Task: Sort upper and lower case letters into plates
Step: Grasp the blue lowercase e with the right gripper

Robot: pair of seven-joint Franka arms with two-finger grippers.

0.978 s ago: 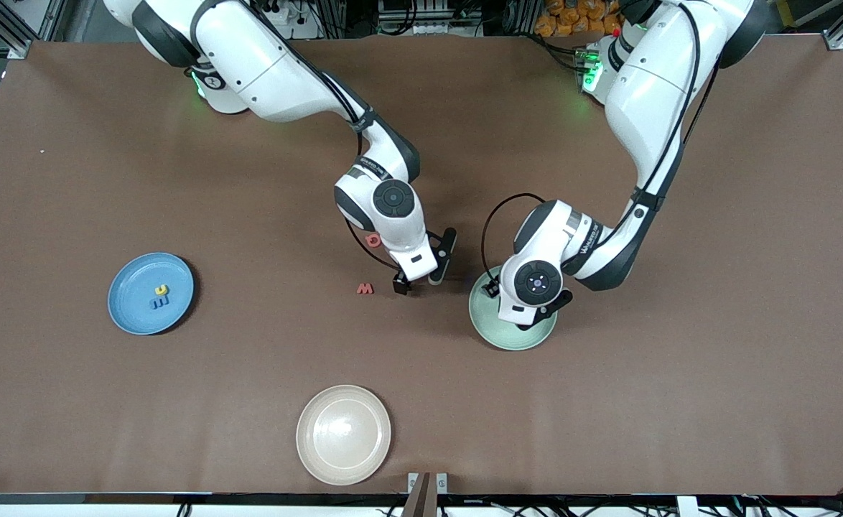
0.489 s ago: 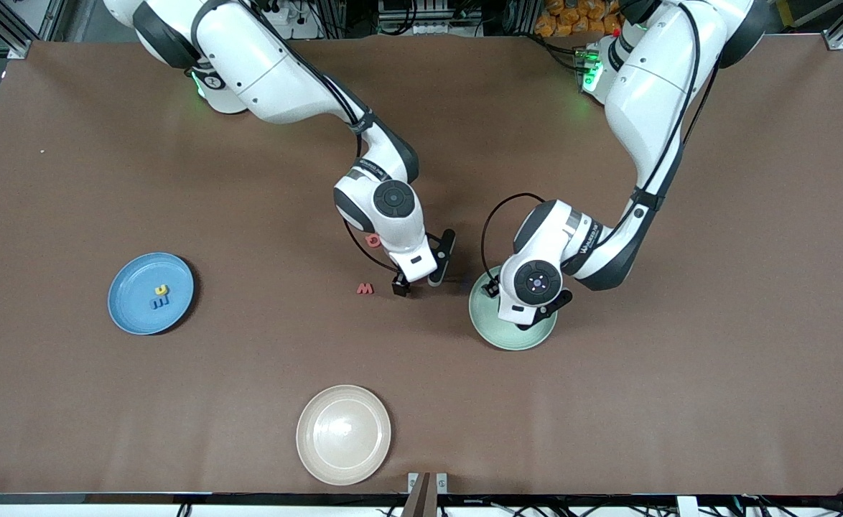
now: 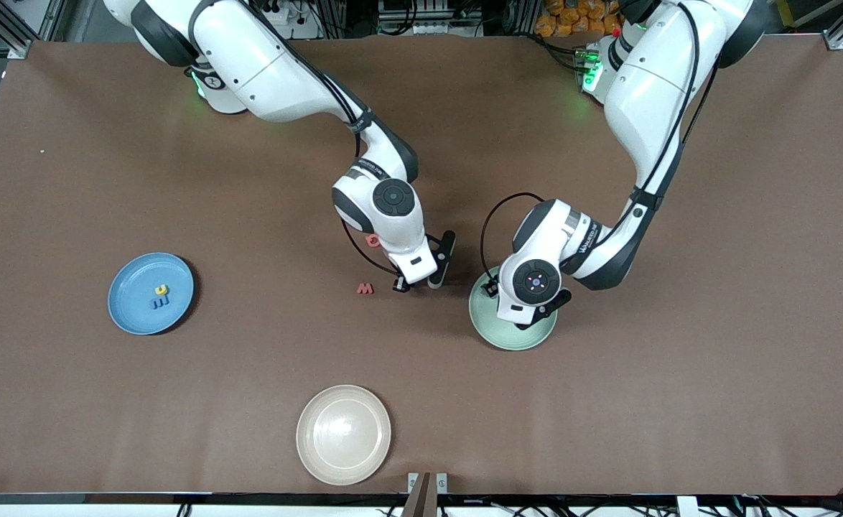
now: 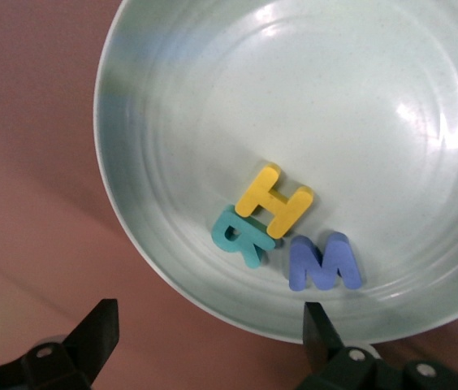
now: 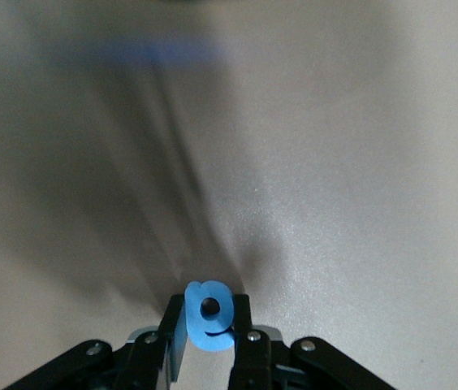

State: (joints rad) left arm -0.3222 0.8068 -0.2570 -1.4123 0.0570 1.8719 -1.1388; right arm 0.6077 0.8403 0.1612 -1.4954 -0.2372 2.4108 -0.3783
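Right arm reaches from its base toward the table's middle, wrist bent down; right gripper (image 3: 413,284) sits low at the table surface, fingers clenched on a small blue lowercase letter (image 5: 209,317) that stands upright between the pads in the right wrist view. Left arm folds down from its base, wrist pointing straight down; left gripper (image 4: 205,341) hangs over the mint green plate (image 3: 480,316) with its fingers spread wide and nothing between them. In that plate lie three capitals close together: a yellow H (image 4: 274,200) touching a teal R (image 4: 241,236), and a blue M (image 4: 324,262) just beside them. Red M (image 3: 365,289) lies flat on the table just beside the right gripper, toward the right arm's end. A red ring-shaped letter (image 3: 373,240) lies farther from the front camera, partly covered by the right wrist. Blue plate (image 3: 138,276) sits well apart toward the right arm's end, holding a yellow letter (image 3: 161,291) and a blue letter (image 3: 158,302) touching each other. Cream plate (image 3: 343,434) is nearest the front camera.
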